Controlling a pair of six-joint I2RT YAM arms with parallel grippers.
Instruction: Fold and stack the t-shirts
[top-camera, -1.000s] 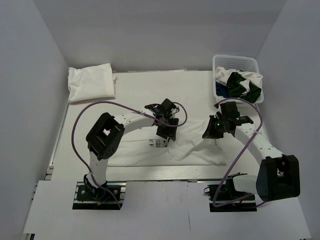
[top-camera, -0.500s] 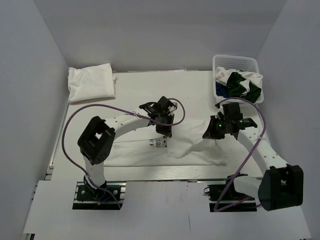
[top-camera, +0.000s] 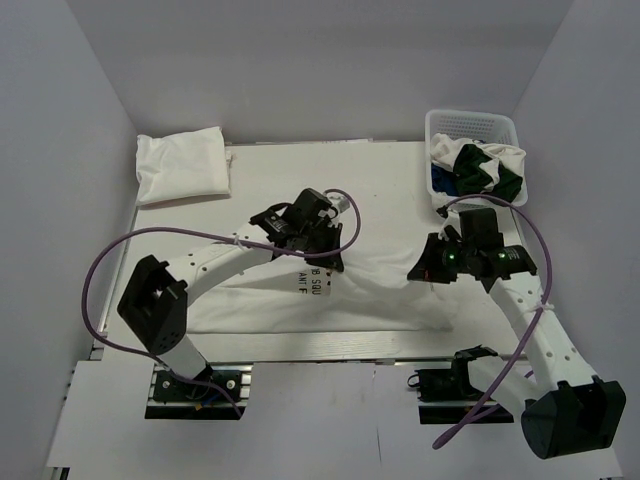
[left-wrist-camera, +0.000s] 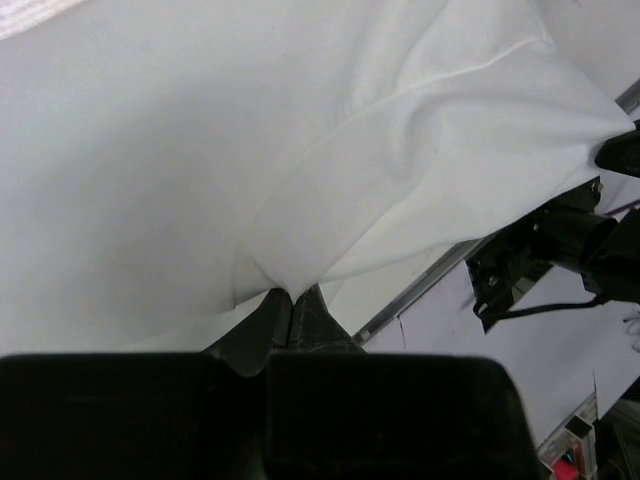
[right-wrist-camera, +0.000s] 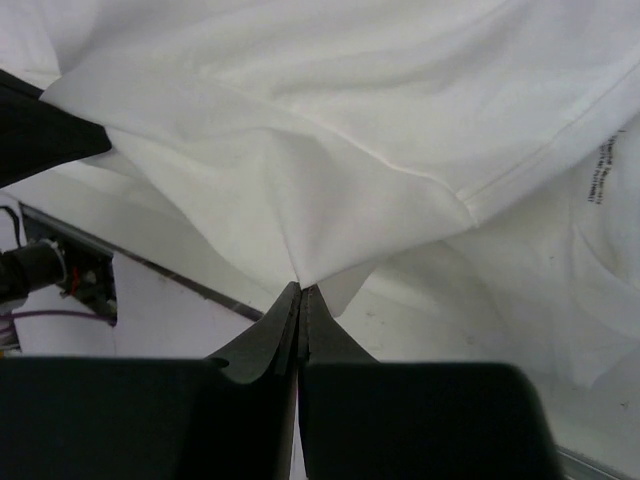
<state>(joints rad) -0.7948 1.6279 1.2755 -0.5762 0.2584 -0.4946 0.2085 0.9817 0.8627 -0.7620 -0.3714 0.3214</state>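
White t-shirt (top-camera: 380, 290), creased, black lettering (top-camera: 308, 285), 2 pinched folds

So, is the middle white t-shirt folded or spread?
Mostly spread, not folded: the white t-shirt lies open, pinched by left end effector and right end effector.

Left end effector (left-wrist-camera: 291, 298) clamped, right one (right-wrist-camera: 301, 290) too
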